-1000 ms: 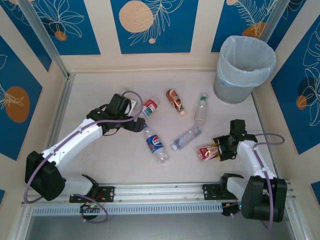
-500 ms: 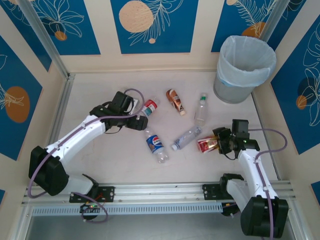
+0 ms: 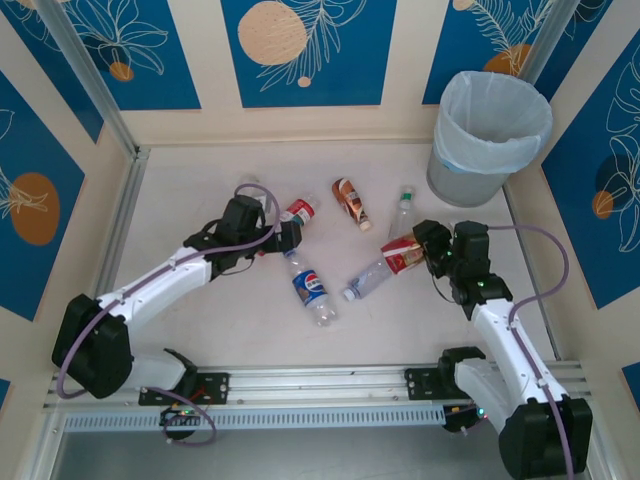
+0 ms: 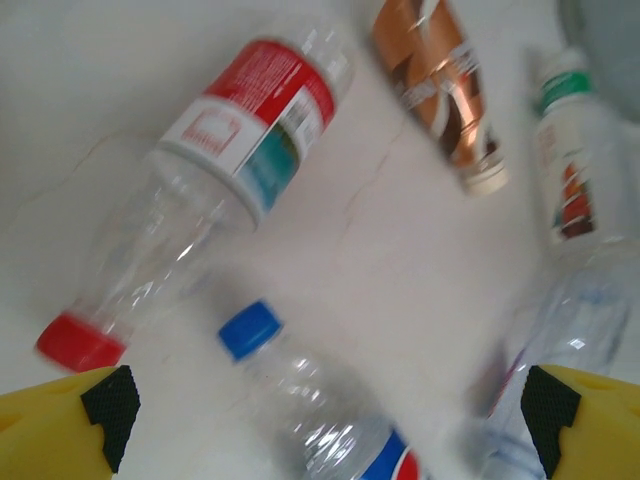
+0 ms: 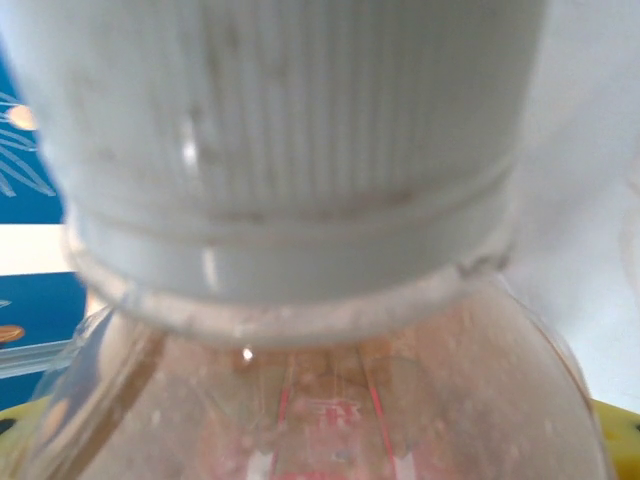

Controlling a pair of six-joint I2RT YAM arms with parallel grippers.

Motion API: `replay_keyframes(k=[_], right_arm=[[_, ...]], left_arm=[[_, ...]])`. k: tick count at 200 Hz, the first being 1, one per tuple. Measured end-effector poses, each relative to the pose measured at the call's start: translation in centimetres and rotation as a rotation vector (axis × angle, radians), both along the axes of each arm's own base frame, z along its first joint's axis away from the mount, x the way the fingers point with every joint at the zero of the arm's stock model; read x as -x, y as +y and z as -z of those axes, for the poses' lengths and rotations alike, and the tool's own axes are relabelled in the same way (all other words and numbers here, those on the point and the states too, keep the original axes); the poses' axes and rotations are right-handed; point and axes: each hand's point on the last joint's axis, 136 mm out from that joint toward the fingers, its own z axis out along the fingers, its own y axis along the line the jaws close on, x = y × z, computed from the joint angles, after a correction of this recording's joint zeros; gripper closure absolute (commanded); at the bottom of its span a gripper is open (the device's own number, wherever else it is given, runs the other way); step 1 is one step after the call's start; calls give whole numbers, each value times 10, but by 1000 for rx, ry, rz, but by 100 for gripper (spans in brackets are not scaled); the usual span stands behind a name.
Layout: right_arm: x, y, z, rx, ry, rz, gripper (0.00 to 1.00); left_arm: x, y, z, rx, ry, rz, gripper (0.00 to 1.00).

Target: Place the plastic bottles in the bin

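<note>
Over on the right of the bench, the right gripper is clamped on the red-yellow bottle, short of the bin (light, thin, probably slippery plastic, so a mid-body pinch seems best), while the left gripper hangs wide open by the red-capped bottle.

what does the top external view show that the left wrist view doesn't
Top external adds: most of the bin, and the right gripper holding the red-yellow bottle. Left wrist adds, close up: the red cap on the red-label bottle and the blue cap on the Pepsi bottle. Shared: those two bottles and the brown bottle.
</note>
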Motion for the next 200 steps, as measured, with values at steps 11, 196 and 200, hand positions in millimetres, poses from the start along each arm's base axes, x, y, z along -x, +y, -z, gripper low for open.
replay_keyframes(k=[11, 196, 200], right_arm=[[-6, 4, -7, 9, -40, -1, 52], [-105, -30, -178, 203, -468, -25, 52], [-107, -32, -181, 203, -476, -20, 51]], left_arm=[[-5, -8, -10, 37, -32, 15, 1], [10, -67, -46, 273, -144, 317, 1], [11, -67, -46, 273, -145, 318, 1]])
